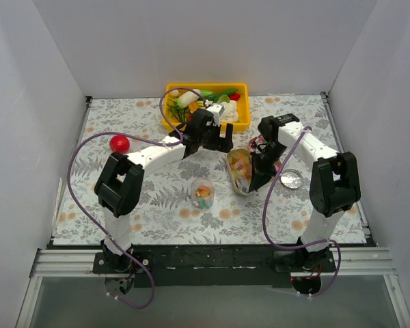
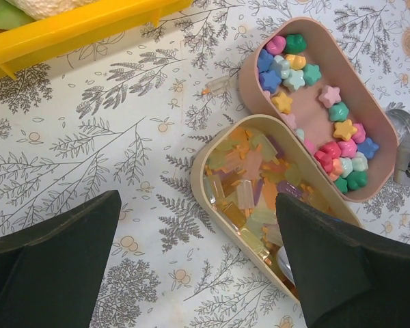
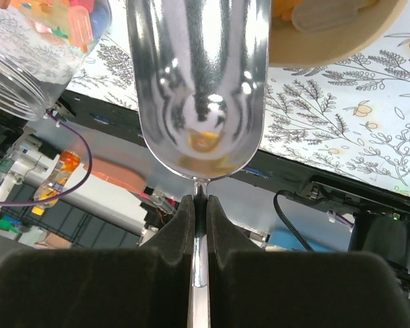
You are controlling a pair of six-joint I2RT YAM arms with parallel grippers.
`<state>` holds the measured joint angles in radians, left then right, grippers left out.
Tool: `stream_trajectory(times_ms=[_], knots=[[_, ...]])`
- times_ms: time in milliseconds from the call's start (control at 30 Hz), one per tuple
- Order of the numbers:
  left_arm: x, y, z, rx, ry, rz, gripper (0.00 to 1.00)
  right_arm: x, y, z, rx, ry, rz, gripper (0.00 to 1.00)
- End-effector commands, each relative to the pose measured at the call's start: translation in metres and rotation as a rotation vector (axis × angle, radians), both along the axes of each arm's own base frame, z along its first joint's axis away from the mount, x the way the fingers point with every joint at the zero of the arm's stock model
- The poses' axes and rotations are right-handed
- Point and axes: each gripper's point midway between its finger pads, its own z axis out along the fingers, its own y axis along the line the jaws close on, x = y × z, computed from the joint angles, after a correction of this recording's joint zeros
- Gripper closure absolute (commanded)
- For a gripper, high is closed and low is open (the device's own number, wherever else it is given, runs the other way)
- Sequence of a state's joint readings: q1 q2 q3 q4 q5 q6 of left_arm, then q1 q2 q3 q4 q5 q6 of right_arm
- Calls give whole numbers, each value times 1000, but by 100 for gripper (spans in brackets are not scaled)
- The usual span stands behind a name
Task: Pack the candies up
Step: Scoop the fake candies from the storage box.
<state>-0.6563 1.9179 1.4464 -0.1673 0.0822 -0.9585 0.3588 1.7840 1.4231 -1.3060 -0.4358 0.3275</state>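
Observation:
Orange-tan candies (image 2: 249, 181) fill a beige oval tray (image 1: 240, 171). Pastel star candies (image 2: 328, 113) lie in a pink oval tray (image 2: 249, 75) beside it. A clear jar (image 1: 203, 193) holds some mixed candies and also shows in the right wrist view (image 3: 34, 48). My right gripper (image 3: 200, 205) is shut on the handle of a metal scoop (image 3: 198, 82), held at the near end of the beige tray (image 3: 342, 34); in the top view it (image 1: 257, 179) is there too. My left gripper (image 2: 198, 219) is open and empty, well above the table just behind the beige tray's far end, and shows in the top view (image 1: 222, 140).
A yellow bin (image 1: 240, 87) of toy vegetables stands at the back. A red ball (image 1: 119, 143) lies at the left. A round jar lid (image 1: 291, 179) lies right of the trays. One loose candy (image 2: 215, 85) lies on the cloth near the pink tray.

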Motion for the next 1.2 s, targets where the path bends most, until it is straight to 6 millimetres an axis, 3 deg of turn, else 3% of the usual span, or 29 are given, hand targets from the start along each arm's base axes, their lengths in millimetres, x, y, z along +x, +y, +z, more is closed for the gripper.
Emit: stream_trajectory(times_ms=[0, 367, 633, 700, 733, 800, 900, 933, 967, 1167], knots=[[7, 7, 7, 25, -35, 18, 2, 10, 1, 0, 42, 26, -25, 99], [16, 9, -8, 61, -22, 26, 2, 52, -7, -21, -13, 20, -51, 99], [38, 4, 4, 26, 0, 53, 2, 82, -12, -33, -83, -44, -28, 99], [43, 3, -3, 28, 25, 61, 2, 88, -14, -35, -102, -58, -24, 99], [49, 0, 4, 6, 21, 68, 2, 93, -14, -34, -104, -76, -23, 99], [52, -3, -12, 21, 67, 73, 2, 97, -15, -35, -121, -88, -16, 99], [55, -15, -18, 0, 105, 45, 2, 101, -14, -36, -139, -109, 3, 99], [56, -17, -33, 8, 131, 41, 2, 100, -13, -37, -144, -111, 13, 99], [58, -22, -30, -6, 135, 34, 2, 99, -10, -37, -147, -116, 24, 99], [60, -32, -68, 11, 224, 16, 2, 83, 1, -32, -133, -114, 67, 99]])
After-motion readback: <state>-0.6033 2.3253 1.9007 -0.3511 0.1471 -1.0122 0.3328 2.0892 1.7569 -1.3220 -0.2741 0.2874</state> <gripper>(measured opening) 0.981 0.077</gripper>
